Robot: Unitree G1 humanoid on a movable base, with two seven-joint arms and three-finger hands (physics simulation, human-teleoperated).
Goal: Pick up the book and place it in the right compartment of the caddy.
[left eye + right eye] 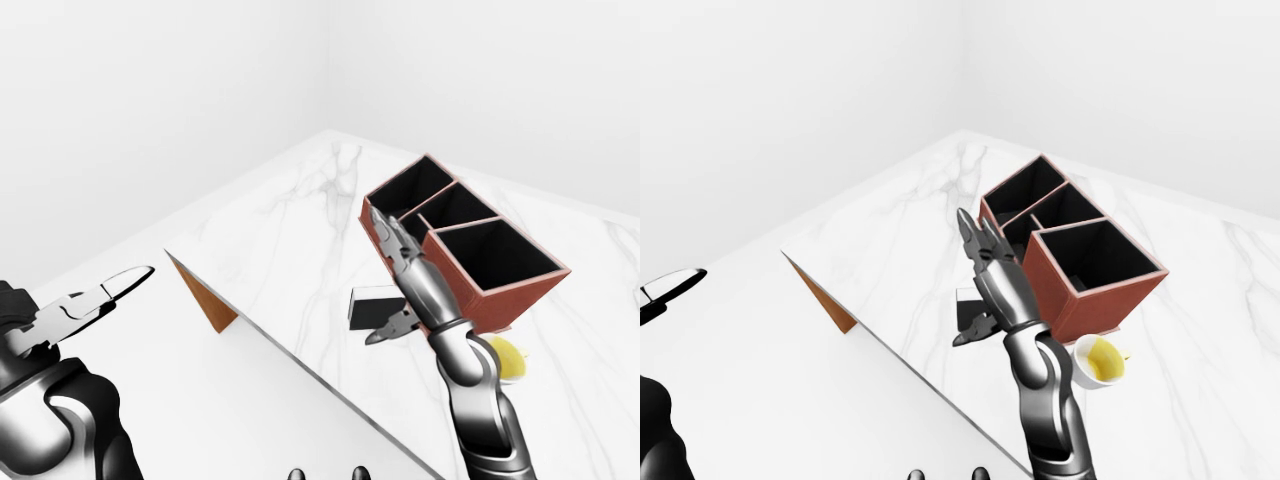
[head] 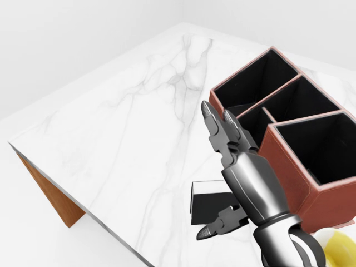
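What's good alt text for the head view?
The right hand, fingers open, hovers over a dark book lying on a white marble table, beside a red-brown caddy with empty compartments. A white cup, yellow inside, shows at bottom right.

We see bright, even light everywhere, and the white walls almost melt into each other. The marble table (image 2: pixel 122 133) is so pale that its grey veins look soft. Light seems to come from above: the caddy (image 2: pixel 289 161) is dark inside its boxes, and we cannot see their floors. The right hand (image 2: pixel 233 183) shines with white streaks on its metal. At 8 o'clock from it, the book (image 2: pixel 208 203) lies in dim shade. Nothing looks blurry. Edges stay sharp and straight, even at the corners. The left hand (image 1: pixel 85 300) glows white at 9 o'clock.
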